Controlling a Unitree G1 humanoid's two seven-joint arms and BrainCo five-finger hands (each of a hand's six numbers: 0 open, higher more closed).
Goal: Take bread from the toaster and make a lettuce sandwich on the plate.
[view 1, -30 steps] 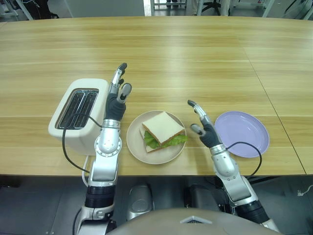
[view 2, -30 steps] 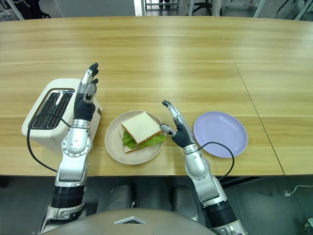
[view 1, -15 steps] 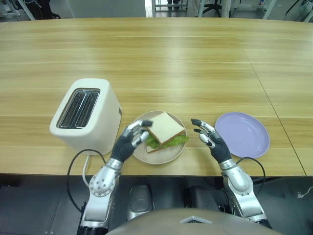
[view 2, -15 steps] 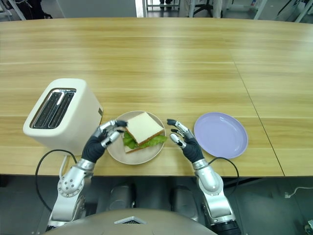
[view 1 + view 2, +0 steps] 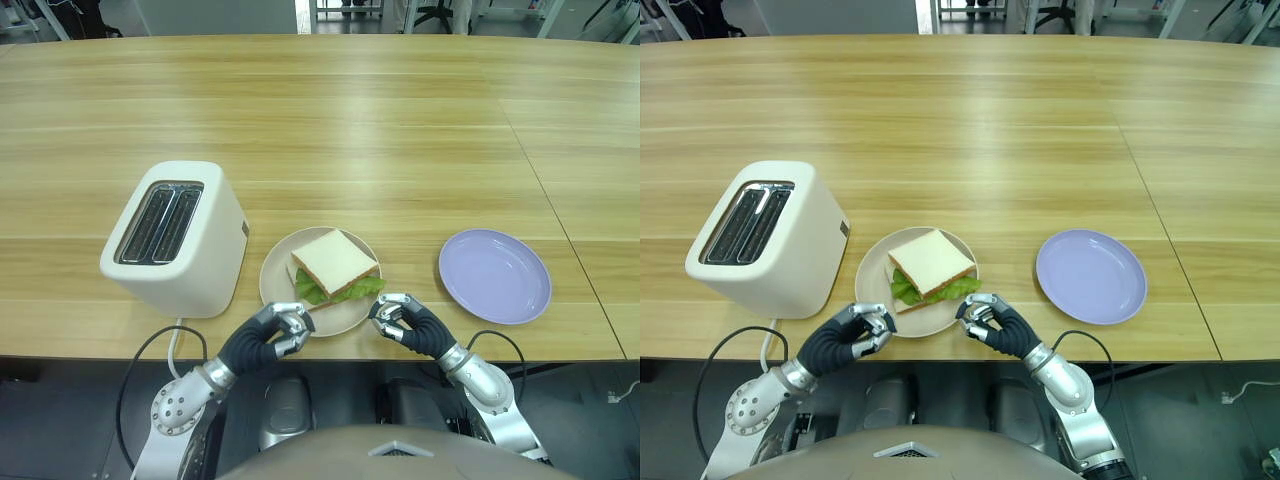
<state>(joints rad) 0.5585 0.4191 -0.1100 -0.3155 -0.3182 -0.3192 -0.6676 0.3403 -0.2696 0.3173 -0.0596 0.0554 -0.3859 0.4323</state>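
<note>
Well, the lettuce sandwich point(image 5: 333, 265) sits on the tan plate point(image 5: 273, 284), mid-frame. Below its rim, the left hand point(image 5: 268, 338) and right hand point(image 5: 406, 323) are curled, holding nothing.

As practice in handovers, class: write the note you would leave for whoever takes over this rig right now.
Left hand: curled, holding nothing, by the near rim of the beige plate.
Right hand: curled, holding nothing, just right of that rim.
Things: sandwich with lettuce lies on the beige plate; toaster on its left, purple plate on its right.
Done: the sandwich looks assembled.
Left: probably nothing.
</note>
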